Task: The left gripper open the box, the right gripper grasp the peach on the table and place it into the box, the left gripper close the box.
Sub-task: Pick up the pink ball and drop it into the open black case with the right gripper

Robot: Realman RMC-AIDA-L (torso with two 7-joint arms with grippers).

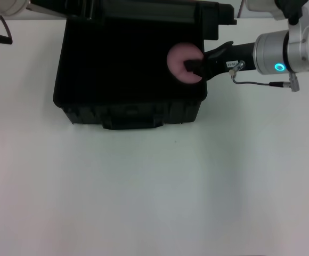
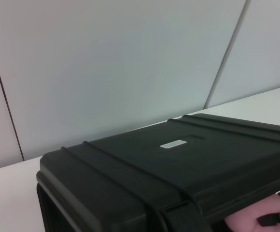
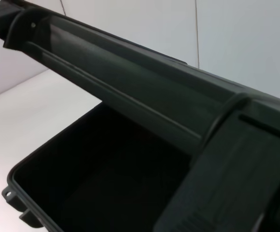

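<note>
Box [image 1: 90, 80] lies open; right end effector [image 1: 193, 69] grips peach [image 1: 177, 61] inside.

- Head view: high up, looking steeply down on the white desk [image 1: 154, 192] and the open large black hard plastic box [image 1: 128, 80], mid-distance.
- Left wrist view: low, close in front of the box's raised lid [image 2: 178, 159], facing the pale panelled wall [image 2: 120, 63].
- Right wrist view: very close, looking into the box's dark inside [image 3: 106, 164] under the lid.
- All three share the box.
</note>
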